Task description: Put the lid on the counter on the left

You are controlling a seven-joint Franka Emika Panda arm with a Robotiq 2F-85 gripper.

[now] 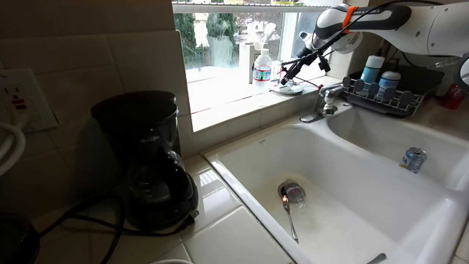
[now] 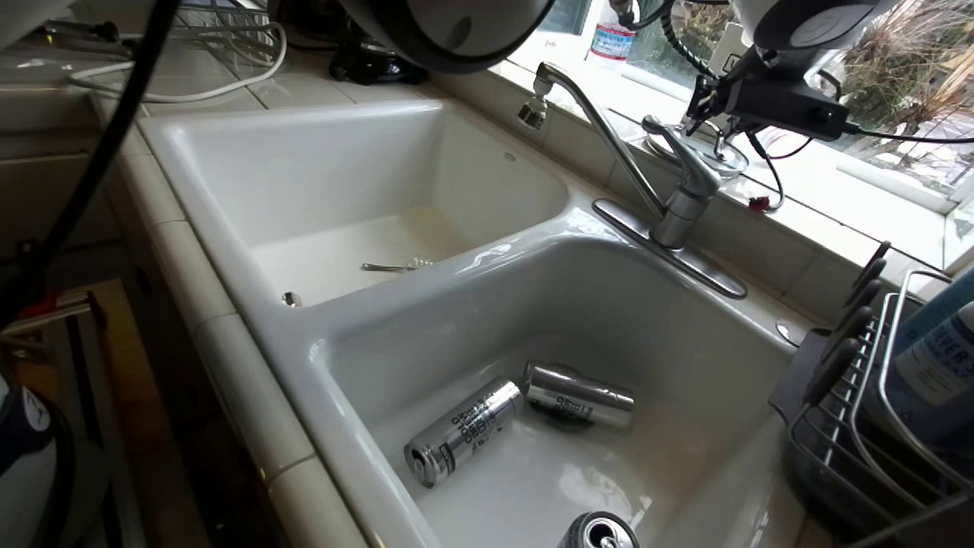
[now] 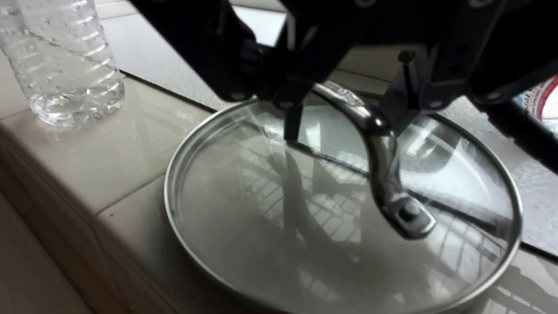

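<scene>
One gripper (image 3: pixel 343 126) hung with its black fingers (image 3: pixel 293 122) spread apart, a metal handle (image 3: pixel 386 174) showing between them in the wrist view. Directly below, the round see-through lid (image 3: pixel 244 226) lay on the window ledge (image 1: pixel 227 113), near a clear bottle (image 1: pixel 262 69). Lower and farther off were the white sink (image 1: pixel 366 205) and the tiled counter (image 1: pixel 234 238) with a coffee maker (image 1: pixel 143 124).

Sink (image 1: pixel 351 172) and coffee maker (image 1: pixel 150 157) mark a kitchen

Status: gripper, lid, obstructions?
Gripper open at handle. Lid on window ledge, not yet on counter. Plastic bottle beside lid, maybe in the way.
</scene>
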